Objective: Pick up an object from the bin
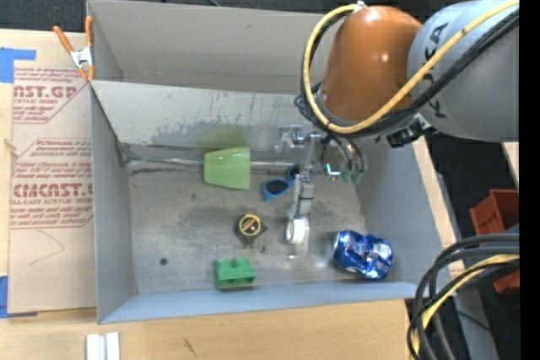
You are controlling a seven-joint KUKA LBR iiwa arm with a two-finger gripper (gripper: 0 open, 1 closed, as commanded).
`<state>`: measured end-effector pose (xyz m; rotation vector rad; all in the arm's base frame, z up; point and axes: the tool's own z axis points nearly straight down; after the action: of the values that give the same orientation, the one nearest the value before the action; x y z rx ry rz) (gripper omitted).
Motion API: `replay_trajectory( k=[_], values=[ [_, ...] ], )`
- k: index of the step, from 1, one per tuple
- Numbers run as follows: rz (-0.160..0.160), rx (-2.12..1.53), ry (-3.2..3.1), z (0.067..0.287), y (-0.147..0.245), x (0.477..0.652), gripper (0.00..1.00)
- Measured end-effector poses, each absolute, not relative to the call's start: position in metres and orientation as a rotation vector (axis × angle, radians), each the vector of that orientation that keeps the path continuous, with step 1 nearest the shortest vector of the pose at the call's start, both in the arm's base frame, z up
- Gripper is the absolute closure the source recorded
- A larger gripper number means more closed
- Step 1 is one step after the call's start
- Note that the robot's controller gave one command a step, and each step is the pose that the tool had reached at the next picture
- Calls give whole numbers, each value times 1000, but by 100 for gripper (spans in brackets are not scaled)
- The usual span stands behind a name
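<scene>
We're looking down on the grey metal bin from above, tipped a little to one side. Its far wall shows as a broad face and its near wall is just a thin edge at the bottom. We're in close, and the bin, floor and all, spans most of the frame. The arm comes in from our right, its orange cover looming large.

The hand hangs low, seemingly just beside a small blue object.
</scene>
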<state>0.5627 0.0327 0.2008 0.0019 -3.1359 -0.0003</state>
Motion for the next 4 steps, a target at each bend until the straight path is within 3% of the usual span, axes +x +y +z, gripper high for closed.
replay_trajectory(
  k=[1, 2, 3, 4],
  values=[
    [1, 60, -3139, 66, -12, 593, 0],
    [-4, -14, -3147, 101, 13, 593, 0],
    [3, 110, -3143, 108, -23, 592, 0],
    [-2, -84, -3140, 68, -28, 589, 0]
  ],
)
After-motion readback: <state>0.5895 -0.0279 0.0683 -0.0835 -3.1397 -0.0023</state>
